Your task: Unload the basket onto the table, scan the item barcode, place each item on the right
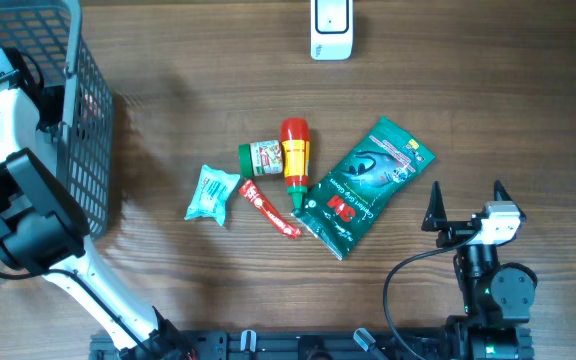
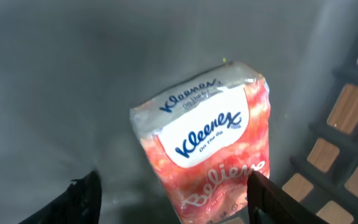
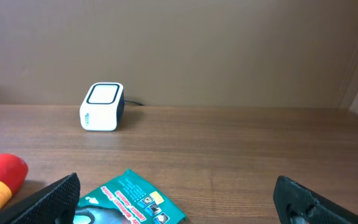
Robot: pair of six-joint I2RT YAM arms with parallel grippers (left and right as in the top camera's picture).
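I see the wooden table (image 1: 218,300) from above, with the dark mesh basket (image 1: 93,130) at its far left corner. My left arm (image 1: 28,210) reaches up into that basket. The right arm (image 1: 488,290) sits at the near right edge, well apart from everything.

On the wrist view the left gripper (image 2: 171,180) hangs over the basket floor with its jaws apart. One of its fingers (image 2: 86,199) is clear of the tissue pack (image 2: 210,143). The other sits just beside the pack's edge, and I cannot tell if it touches. The pack lies tilted, label up, inside the basket, with mesh wall to its right. Nothing is gripped.

The right gripper (image 1: 466,200) is wide open and empty, pointing across the table toward the scanner (image 1: 331,28), which stands at the far edge.

The rest lies mid-table in a cluster. The green pack (image 1: 368,185) is the biggest, lying slanted at the right of the group. The red-and-yellow bottle (image 1: 295,155) lies just left of it, red end toward the scanner. The teal packet (image 1: 212,193) is at the left end. The red tube (image 1: 268,208) lies slanted between the teal packet and the green pack. The small green jar (image 1: 261,156) lies on its side, touching the bottle.
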